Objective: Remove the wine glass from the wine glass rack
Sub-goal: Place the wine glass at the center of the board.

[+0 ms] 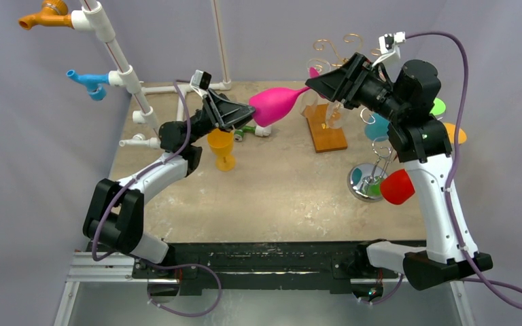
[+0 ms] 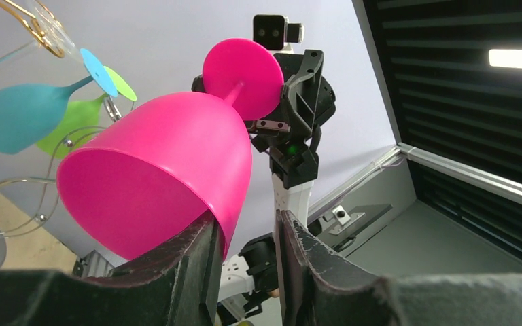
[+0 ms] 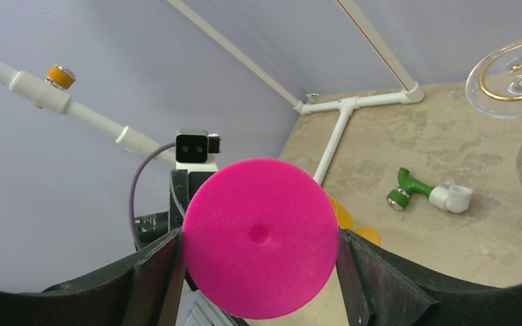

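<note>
A pink wine glass (image 1: 275,103) hangs on its side in the air between my two arms, away from the chrome wine glass rack (image 1: 369,178). My right gripper (image 1: 310,85) is shut on its round foot (image 3: 258,238), which spans the space between both fingers. My left gripper (image 1: 248,112) is at the bowl's mouth (image 2: 163,170). The bowl's rim wall passes between the left gripper's (image 2: 248,224) jaws and lies against one finger (image 2: 197,265). A gap shows between the rim and the other finger (image 2: 306,265), so the jaws stand open.
Teal (image 1: 377,128), green, orange and red (image 1: 397,187) glasses hang on the chrome rack. A gold wire rack on a wooden base (image 1: 326,132) holds clear glasses (image 3: 516,75). A yellow glass (image 1: 221,146) and a green pipe fitting (image 3: 408,190) stand on the table. White pipework (image 1: 119,61) rises at the left.
</note>
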